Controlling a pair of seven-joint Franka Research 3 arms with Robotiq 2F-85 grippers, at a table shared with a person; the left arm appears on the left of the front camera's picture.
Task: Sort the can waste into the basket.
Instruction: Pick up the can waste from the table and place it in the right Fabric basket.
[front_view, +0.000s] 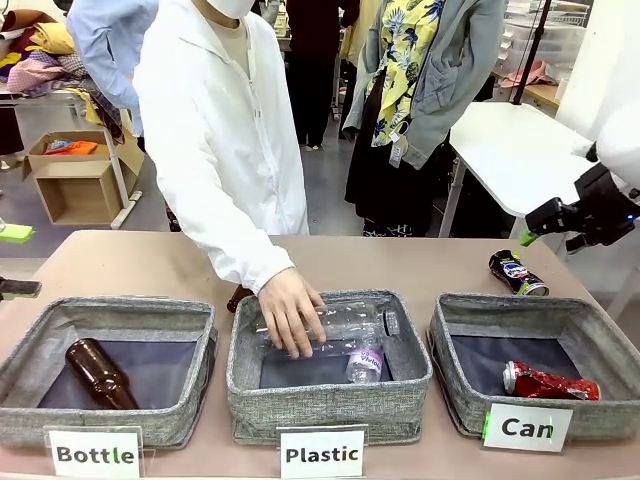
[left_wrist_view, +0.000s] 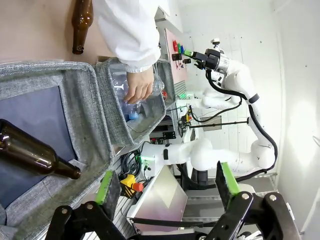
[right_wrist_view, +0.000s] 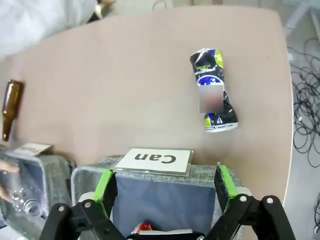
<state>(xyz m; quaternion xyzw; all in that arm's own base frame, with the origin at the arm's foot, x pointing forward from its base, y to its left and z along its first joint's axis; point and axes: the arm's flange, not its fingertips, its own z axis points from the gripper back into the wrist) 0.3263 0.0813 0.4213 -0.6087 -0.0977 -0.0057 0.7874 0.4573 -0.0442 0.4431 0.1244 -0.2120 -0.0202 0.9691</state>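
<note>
beyond the spread right gripper (right_wrist_view: 165, 176), black can (right_wrist_view: 213, 90) lies on table (right_wrist_view: 115, 85).

You see red can (right_wrist_view: 143, 228) only as sliver behind right gripper (right_wrist_view: 164, 175) body, on Can basket (right_wrist_view: 205, 171) floor; black can (right_wrist_view: 212, 90) near worktop's right edge has label blurred mid-body, and from front its print is too small for you to read; brown bottle (front_view: 238, 297) behind Plastic basket (front_view: 330, 400), toward worktop's far edge, mostly hidden by person's hand (front_view: 290, 312) and sleeve (front_view: 250, 262); clear bottle (front_view: 355, 322) partly under same hand; right arm (front_view: 600, 205) cut by picture's right edge.
</note>
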